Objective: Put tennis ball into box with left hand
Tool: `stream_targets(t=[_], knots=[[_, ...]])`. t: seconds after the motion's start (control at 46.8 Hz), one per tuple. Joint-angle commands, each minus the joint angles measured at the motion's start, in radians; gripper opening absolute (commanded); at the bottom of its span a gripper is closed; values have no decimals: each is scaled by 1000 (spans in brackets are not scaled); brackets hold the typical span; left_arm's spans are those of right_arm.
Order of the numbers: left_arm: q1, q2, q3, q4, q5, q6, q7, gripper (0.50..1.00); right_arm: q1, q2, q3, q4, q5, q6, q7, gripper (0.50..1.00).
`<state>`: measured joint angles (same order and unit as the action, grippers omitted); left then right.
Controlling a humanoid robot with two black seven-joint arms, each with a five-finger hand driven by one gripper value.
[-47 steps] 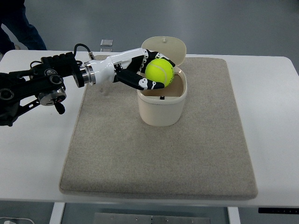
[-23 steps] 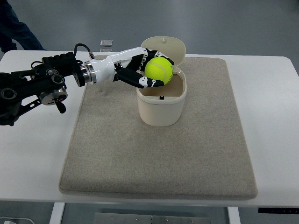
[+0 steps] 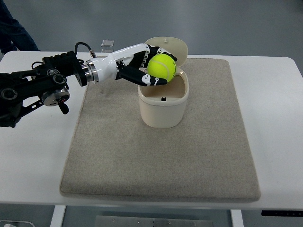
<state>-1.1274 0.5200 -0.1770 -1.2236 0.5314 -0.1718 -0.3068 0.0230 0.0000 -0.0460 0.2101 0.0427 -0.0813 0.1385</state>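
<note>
Tennis ball (image 3: 161,65) is sitting in our left hand (image 3: 142,67), held right over the open mouth of the box (image 3: 164,105), near its back-left rim. It's not in the box yet, clearly above the rim.

Around it: the box stands upright on a beige mat (image 3: 161,151) that covers most of a white table (image 3: 33,156). The box's lid (image 3: 170,47) is flipped open and stands up behind the ball, so it sort of walls off the far side. A small clear square thing (image 3: 108,44) lies on the table's far edge, well away from everything. Someone's dark clothing (image 3: 12,28) shows at the top-left corner. Nothing sits between ball and opening.

Materials: the ball is fuzzy yellow-green felt with a white seam. The box is smooth cream plastic, oval with rounded walls. The mat looks like short-pile fabric.

Our hand is white with black joints, fingers (image 3: 151,81) curled around the ball from below and from the top, gripping it. The dark arm comes in from the left. We can't see a right arm at all.
</note>
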Motion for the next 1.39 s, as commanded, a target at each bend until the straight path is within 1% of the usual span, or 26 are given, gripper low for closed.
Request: stream_targets(t=[0.0, 0.043, 0.064, 0.086, 0.107, 0.128, 0.192, 0.47, 0.919, 1.112, 1.24, 1.368], knots=[[-2, -1, 4, 0, -1, 0, 0, 797, 2, 0, 0, 2, 0, 0, 0, 938], [-3, -1, 4, -2, -1, 0, 0, 803, 2, 0, 0, 0, 0, 0, 0, 938], [-3, -1, 4, 0, -1, 0, 0, 818, 0, 0, 0, 0, 0, 0, 0, 938], [-3, -1, 4, -2, -1, 2, 0, 867, 0, 0, 0, 0, 0, 0, 0, 938], [-2, 0, 4, 0, -1, 2, 0, 906, 2, 0, 0, 0, 0, 0, 0, 938], [-2, 0, 4, -2, -2, 2, 0, 923, 0, 0, 0, 0, 0, 0, 1, 938], [-2, 0, 4, -2, -2, 3, 0, 932, 2, 0, 0, 0, 0, 0, 1, 938], [-2, 0, -4, -5, -4, 3, 0, 932, 0, 0, 0, 2, 0, 0, 1, 938], [-3, 8, -12, -82, -4, 6, -3, 930, 0, 0, 0, 0, 0, 0, 0, 938], [0, 12, -47, -112, -5, 12, -6, 930, 0, 0, 0, 0, 0, 0, 0, 938], [12, 14, -117, -111, -7, 21, -12, 930, 2, 0, 0, 0, 0, 0, 1, 938], [75, -1, -263, -109, -7, 49, -14, 928, 0, 0, 0, 0, 0, 0, 0, 938]])
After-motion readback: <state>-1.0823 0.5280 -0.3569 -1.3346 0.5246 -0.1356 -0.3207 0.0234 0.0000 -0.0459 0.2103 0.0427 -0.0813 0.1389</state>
